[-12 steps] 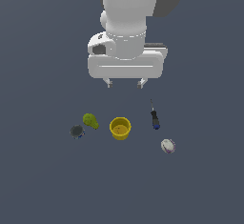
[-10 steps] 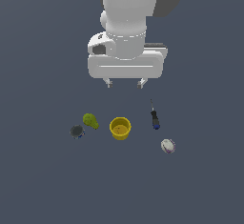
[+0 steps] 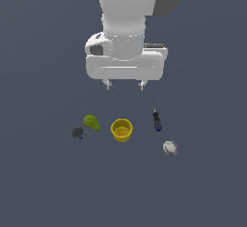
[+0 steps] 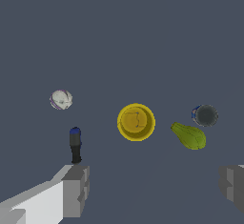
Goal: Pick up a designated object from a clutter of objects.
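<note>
Exterior view: the claw [image 3: 124, 84] is held high above the worktop [image 3: 43, 182], its fingers spread wide apart and nothing gripped. The screwdriver [image 3: 156, 118] lies right of centre in the frame, its thin shaft pointing up-frame, just right of the yellow cup [image 3: 121, 130] and above the white ball [image 3: 169, 148]. The pear [image 3: 91, 122] and dark can [image 3: 78, 133] sit left of the cup. The approach step is judged to be in hand; next, the claw should be shifted over the handle and lowered astride it.

Bare floor rings the screwdriver [image 3: 156, 119] — yellow cup [image 3: 121, 130] and ball [image 3: 169, 148] stand apart.
</note>
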Available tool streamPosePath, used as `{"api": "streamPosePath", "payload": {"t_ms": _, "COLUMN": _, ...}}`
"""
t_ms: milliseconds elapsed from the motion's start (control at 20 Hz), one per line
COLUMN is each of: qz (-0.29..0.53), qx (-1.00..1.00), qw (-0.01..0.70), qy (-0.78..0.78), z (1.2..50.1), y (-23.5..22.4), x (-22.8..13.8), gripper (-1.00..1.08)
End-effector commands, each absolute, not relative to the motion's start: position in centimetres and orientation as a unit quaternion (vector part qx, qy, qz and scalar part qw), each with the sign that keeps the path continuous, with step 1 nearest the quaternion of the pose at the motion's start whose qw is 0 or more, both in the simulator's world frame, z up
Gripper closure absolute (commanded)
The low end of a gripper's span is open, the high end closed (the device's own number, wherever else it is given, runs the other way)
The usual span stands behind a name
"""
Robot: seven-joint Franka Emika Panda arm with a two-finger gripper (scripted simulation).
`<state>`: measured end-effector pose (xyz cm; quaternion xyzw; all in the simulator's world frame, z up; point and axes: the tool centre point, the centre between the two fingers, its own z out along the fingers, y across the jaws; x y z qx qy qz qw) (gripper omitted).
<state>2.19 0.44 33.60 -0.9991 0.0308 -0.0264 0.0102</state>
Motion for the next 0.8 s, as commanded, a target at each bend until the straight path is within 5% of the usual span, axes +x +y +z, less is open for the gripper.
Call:
{"api": "streamPosePath", "payload": {"t_ms": 0, "qz": -0.027, "qx": -0.999, "qw": 0.011, "qy": 0.032, "z": 33.6, "y": 0.4, "x": 2.2, "gripper": -0.92}}
{"api": "streamPosePath", "payload": {"t_ms": 750, "qz": -0.02, "qx": -0.999, "qw": 0.001, "qy": 0.028, "z": 26.5, "y": 4.9, "x": 1.7, "gripper": -0.92}}
